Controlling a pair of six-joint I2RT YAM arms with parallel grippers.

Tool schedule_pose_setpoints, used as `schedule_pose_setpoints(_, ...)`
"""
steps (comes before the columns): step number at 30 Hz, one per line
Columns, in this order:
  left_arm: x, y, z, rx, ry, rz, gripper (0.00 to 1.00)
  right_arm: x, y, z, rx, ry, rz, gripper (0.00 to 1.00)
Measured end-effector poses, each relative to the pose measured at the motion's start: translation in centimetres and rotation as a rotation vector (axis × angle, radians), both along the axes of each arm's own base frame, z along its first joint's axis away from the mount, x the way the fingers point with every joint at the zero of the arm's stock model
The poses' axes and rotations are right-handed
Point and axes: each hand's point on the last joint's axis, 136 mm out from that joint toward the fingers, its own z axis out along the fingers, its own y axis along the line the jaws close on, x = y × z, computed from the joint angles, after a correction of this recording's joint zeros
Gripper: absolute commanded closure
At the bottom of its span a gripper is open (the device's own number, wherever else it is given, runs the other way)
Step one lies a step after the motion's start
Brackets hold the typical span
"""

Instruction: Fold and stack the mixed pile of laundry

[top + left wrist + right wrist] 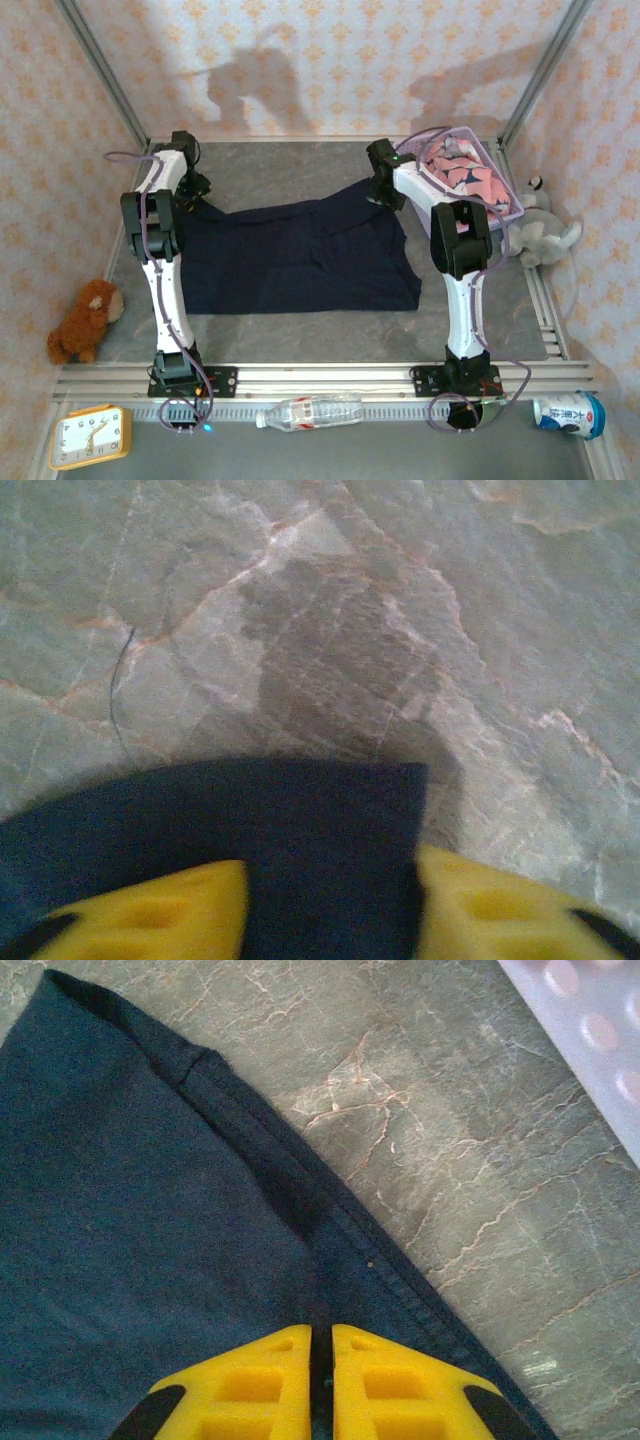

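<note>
Currently, the navy cloth (300,260) lies spread flat on the table (300,165) between the 2 arms. Its long axis runs left to right. The pink shark-print cloth (465,180) sits bunched in the basket (505,195) at the far right, well apart from the navy one.

Left gripper (195,188): at the far-left corner of the navy cloth. In the wrist view its fingers (150,910) stand apart with the square corner lying between them and bare table beyond. Judged not yet pinched, since the gap looks too wide for 1 thin layer.

Right gripper (382,190): at the far-right corner. In the wrist view its fingers (260,1380) are almost together, the hem passes to the right of the slit between them, and a crease leads up to it. This reads as closing on cloth just inside the hem, not yet clamped.

Key relation: each gripper sits at its own far corner, and the whole body of the cloth lies from there toward the arm bases. A first fold would likely carry both corners toward the near edge, across the short axis. Neither arm is nearer to its corner than the other, and neither has a grip yet. If the left lifts without closing, the far edge would probably come up skewed.
</note>
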Motion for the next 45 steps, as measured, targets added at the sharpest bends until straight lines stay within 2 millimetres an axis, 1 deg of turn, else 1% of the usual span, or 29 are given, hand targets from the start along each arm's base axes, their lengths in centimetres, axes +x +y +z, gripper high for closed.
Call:
schedule_pose_setpoints(1,0.1,0.0,0.1,0.0,-0.003,-0.003,0.91,0.0,0.1,0.1,0.003,0.003,0.002,0.87)
schedule_pose_setpoints(3,-0.1,0.0,0.1,0.0,0.005,-0.013,1.0,0.0,0.2,0.3,0.007,0.003,0.003,0.86)
schedule_pose_setpoints(7,-0.2,-0.1,0.1,0.0,0.013,-0.034,1.0,0.9,0.5,1.8,0.021,-0.029,0.005,0.87)
schedule_pose_setpoints(9,-0.2,-0.1,0.1,0.0,0.014,-0.037,1.0,1.5,0.7,2.7,0.028,-0.052,0.006,0.91)
schedule_pose_setpoints(12,-0.4,-0.1,0.2,0.001,0.019,-0.047,1.0,2.0,0.9,3.5,0.035,-0.074,0.011,0.99)
schedule_pose_setpoints(15,-0.7,-0.3,0.7,-0.001,0.018,-0.053,1.0,2.0,1.0,3.7,0.037,-0.075,0.012,1.0)
schedule_pose_setpoints(18,-0.9,-0.4,2.4,0.0,-0.006,-0.055,1.0,1.9,0.9,3.8,0.035,-0.07,0.013,1.0)
schedule_pose_setpoints(21,-0.7,-0.5,5.2,0.005,-0.057,-0.064,1.0,2.1,0.8,4.4,0.036,-0.074,0.009,1.0)
schedule_pose_setpoints(23,-0.7,-0.6,7.1,0.007,-0.092,-0.076,1.0,2.3,0.5,5.3,0.039,-0.084,0.004,1.0)
schedule_pose_setpoints(25,-0.8,-0.7,9.0,0.012,-0.125,-0.09,1.0,2.3,0.1,6.8,0.042,-0.101,-0.003,1.0)
schedule_pose_setpoints(27,-0.9,-0.8,10.4,0.018,-0.149,-0.102,1.0,2.0,-0.3,8.3,0.045,-0.117,-0.011,1.0)
schedule_pose_setpoints(29,-1.3,-0.9,11.3,0.024,-0.16,-0.112,1.0,1.4,-0.7,10.2,0.05,-0.137,-0.015,1.0)
schedule_pose_setpoints(31,-2.1,-1.0,11.4,0.031,-0.148,-0.128,1.0,0.8,-1.0,12.1,0.056,-0.16,-0.02,1.0)
schedule_pose_setpoints(34,-3.8,-1.0,10.7,0.039,-0.105,-0.144,1.0,-1.0,-1.6,14.8,0.071,-0.191,-0.027,1.0)
schedule_pose_setpoints(36,-4.9,-1.0,10.0,0.045,-0.07,-0.153,1.0,-2.6,-2.0,15.9,0.082,-0.195,-0.031,1.0)
schedule_pose_setpoints(38,-6.0,-1.1,9.3,0.042,-0.041,-0.156,1.0,-4.4,-2.3,16.4,0.096,-0.186,-0.037,1.0)
schedule_pose_setpoints(40,-7.0,-1.2,8.8,0.038,-0.019,-0.158,1.0,-6.4,-2.6,16.4,0.108,-0.165,-0.04,1.0)
schedule_pose_setpoints(42,-7.9,-1.3,8.7,0.034,-0.005,-0.155,1.0,-8.3,-2.9,16.0,0.117,-0.137,-0.043,1.0)
schedule_pose_setpoints(45,-9.1,-1.2,9.2,0.035,-0.006,-0.148,1.0,-11.7,-3.6,15.0,0.125,-0.087,-0.049,1.0)
